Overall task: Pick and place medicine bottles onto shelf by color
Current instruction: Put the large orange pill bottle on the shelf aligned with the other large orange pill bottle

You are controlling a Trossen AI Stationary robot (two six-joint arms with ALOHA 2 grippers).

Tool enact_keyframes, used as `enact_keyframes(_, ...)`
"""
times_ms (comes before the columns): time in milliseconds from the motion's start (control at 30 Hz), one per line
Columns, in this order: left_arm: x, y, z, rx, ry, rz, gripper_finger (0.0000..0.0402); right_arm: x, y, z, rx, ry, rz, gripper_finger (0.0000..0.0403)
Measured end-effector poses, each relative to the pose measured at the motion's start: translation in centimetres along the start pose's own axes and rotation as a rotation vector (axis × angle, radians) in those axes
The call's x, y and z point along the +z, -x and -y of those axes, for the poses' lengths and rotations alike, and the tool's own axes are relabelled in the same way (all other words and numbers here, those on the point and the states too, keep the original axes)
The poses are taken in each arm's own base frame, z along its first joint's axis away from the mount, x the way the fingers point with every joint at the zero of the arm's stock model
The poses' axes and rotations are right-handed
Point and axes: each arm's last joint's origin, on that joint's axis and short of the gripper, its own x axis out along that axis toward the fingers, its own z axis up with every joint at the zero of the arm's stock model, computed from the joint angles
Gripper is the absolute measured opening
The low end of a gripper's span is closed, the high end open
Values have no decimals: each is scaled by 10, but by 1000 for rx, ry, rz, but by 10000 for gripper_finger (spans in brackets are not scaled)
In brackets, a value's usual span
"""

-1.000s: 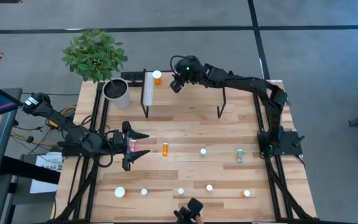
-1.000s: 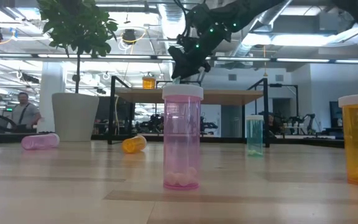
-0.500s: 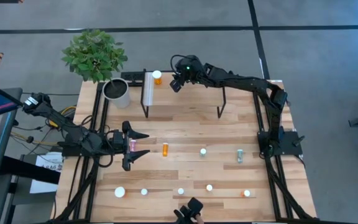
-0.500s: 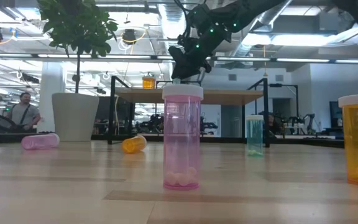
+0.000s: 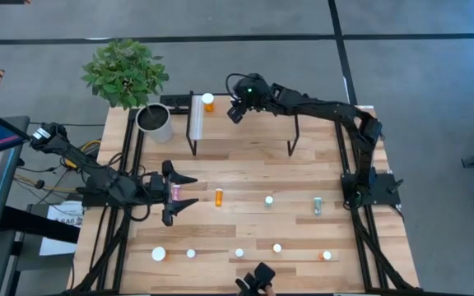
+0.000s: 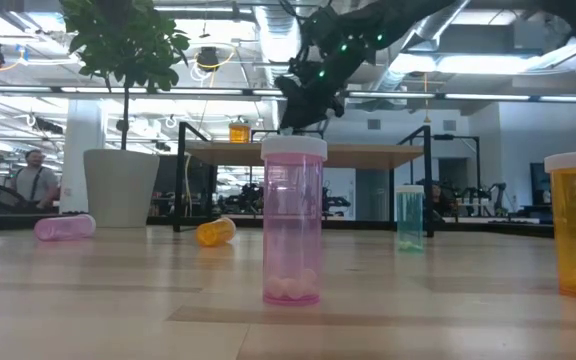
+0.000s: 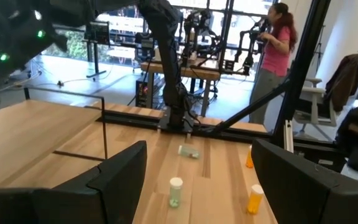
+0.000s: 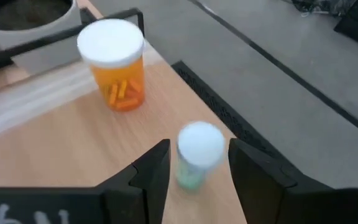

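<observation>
The shelf [image 5: 245, 136] stands at the table's far side. An orange medicine bottle [image 8: 112, 65] stands upright on its left part. Close beside it a pale teal-green bottle [image 8: 197, 155] stands upright on the shelf top. My right gripper [image 8: 197, 158] is open, with one finger on each side of that bottle and a small gap to each. The high view hides the bottle under my right gripper [image 5: 235, 113]. My left gripper [image 5: 189, 191] hovers open at the table's left, above a pink bottle [image 5: 175, 191] lying on its side.
On the table an orange bottle [image 5: 218, 196] and a teal one [image 5: 318, 205] lie on their sides, and another teal one [image 5: 268, 200] stands upright. Several bottles stand in a row near the front edge [image 5: 239, 252]. A potted plant [image 5: 155, 122] stands left of the shelf. People [image 6: 33, 180] are beyond the table.
</observation>
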Motion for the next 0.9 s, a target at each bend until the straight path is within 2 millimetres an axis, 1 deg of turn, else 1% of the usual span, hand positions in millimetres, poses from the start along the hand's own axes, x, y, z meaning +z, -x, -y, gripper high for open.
enact_keyframes(67, -2, 0, 0, -1, 5, -16, 277, 6, 15, 2, 0, 15, 2, 189)
enact_keyframes(167, -3, 0, 0, 1, 11, -30, 277, 15, 44, 7, -2, 23, 3, 189)
enact_keyframes(267, -4, 0, 0, -1, 35, -39, 277, 21, 77, 5, 12, 11, -2, 187)
enact_keyframes(333, -5, 0, 0, -13, 54, -47, 277, 24, 101, -5, 40, 29, 2, 184)
enact_keyframes(400, -7, 1, 1, -40, 69, -66, 277, 21, 122, -20, 66, 64, 8, 182)
enact_keyframes(567, -11, 3, 4, -66, 118, -111, 277, -9, 160, -59, 61, 161, 25, 176)
enact_keyframes(633, -14, 5, 6, -81, 133, -142, 277, -25, 177, -72, 79, 157, 47, 176)
enact_keyframes(700, -16, 7, 7, -98, 146, -189, 277, -46, 190, -85, 116, 165, 72, 176)
enact_keyframes(800, -13, 9, 10, -114, 155, -299, 277, -78, 207, -104, 169, 161, 112, 175)
enact_keyframes(900, 0, 13, 12, -129, 123, -452, 277, -102, 228, -114, 203, 132, 181, 175)
